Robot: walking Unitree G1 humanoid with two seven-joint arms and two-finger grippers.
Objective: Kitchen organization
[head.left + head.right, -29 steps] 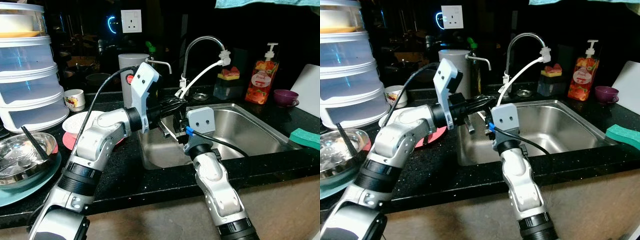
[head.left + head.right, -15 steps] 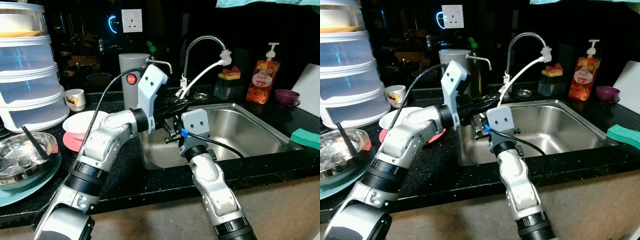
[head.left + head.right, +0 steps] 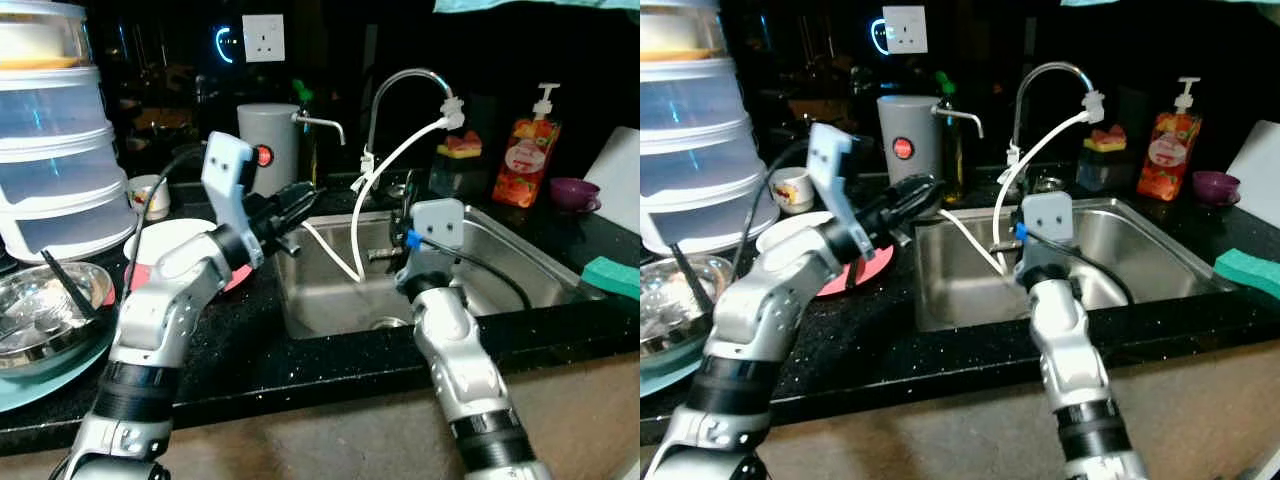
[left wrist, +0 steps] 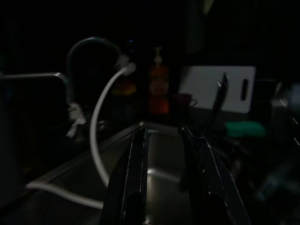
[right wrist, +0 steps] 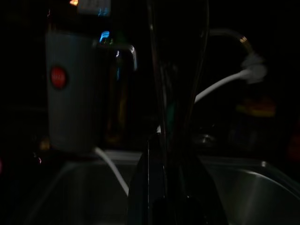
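My left gripper (image 3: 293, 203) hovers over the left rim of the steel sink (image 3: 505, 262) and points across it, tilted slightly up. Its fingers (image 4: 136, 159) stand open with nothing between them. My right gripper (image 3: 405, 203) is over the middle of the sink, pointing up, and looks shut on a thin dark utensil (image 4: 221, 93) held upright; the right wrist view is too dark to name it. A white hose (image 3: 335, 245) runs from the tap (image 3: 400, 80) down across the basin between the two grippers.
Left of the sink lie a white plate (image 3: 165, 240) on a pink one, a steel bowl (image 3: 45, 300), stacked clear containers (image 3: 50, 150) and a small cup (image 3: 150, 195). A grey canister (image 3: 270, 140) stands behind. A soap bottle (image 3: 522, 160), purple cup (image 3: 572, 192) and green sponge (image 3: 610, 275) sit to the right.
The two grippers were together at the sink's left edge. They have parted: the left arm drew back to the left, and the right one moved right over the basin.
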